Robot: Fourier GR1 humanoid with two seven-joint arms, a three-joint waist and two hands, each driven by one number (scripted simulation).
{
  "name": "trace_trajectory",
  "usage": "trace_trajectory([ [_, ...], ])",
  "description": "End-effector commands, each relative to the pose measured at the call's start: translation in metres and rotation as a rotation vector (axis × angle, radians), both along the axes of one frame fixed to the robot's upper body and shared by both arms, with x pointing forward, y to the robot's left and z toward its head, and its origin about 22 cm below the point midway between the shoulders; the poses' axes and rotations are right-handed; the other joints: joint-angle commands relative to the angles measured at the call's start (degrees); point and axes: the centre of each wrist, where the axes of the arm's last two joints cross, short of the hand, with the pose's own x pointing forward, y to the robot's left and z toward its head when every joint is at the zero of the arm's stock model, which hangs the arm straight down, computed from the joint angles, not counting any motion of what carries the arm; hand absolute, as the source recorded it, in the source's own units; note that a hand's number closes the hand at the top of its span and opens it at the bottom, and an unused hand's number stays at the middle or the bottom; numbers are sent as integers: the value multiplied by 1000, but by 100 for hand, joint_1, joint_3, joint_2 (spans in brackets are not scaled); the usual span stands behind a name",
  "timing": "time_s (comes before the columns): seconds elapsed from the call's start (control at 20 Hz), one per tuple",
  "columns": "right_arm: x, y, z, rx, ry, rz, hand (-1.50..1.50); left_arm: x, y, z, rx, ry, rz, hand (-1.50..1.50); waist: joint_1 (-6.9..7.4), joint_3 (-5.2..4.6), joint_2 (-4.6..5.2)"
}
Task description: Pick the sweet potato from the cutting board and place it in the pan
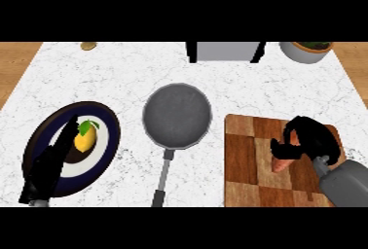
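Note:
An orange sweet potato (281, 165) lies on the checkered wooden cutting board (248, 160) at the right. My right hand (310, 137) is over it with fingers and thumb curled round its upper end, hiding most of it. The grey pan (176, 115) stands in the middle of the counter, its handle (164, 177) pointing toward me, with nothing in it. My left hand (52, 163) rests open at the lower left, fingers straight, over the plate.
A dark-rimmed plate (106, 146) at the left holds a yellow lemon with a green leaf (85, 138). At the back stand a grey box (224, 51), a plant pot (307, 51) and a small brown object (89, 46). White marble counter surrounds the pan.

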Motion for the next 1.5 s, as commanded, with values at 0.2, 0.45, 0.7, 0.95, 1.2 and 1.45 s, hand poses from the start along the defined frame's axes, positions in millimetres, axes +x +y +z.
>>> trace_trajectory([
  [0.2, 5, 29, 72, -101, -612, 288, 150, 6, -13, -1, -3, -13, 6, 0, -67, 14, 9],
  [0.45, 11, 49, 104, -48, -688, 325, 150, 5, -12, 10, 9, -8, 0, 0, 40, 15, 37],
  [0.7, 34, 115, 104, 94, -678, 360, 150, 19, -9, 12, 17, -17, -28, 0, 118, 14, 69],
  [0.95, 53, 162, 72, 183, -602, 373, 150, 4, -19, 4, 2, -27, -37, 0, 168, 15, 78],
  [1.2, 85, 202, 67, 273, -557, 368, 150, 7, -14, 6, 7, -13, -47, 0, 225, 16, 100],
  [1.45, 107, 217, 37, 224, -443, 372, 150, 12, -19, 1, -7, -10, -59, 0, 320, 14, 136],
])
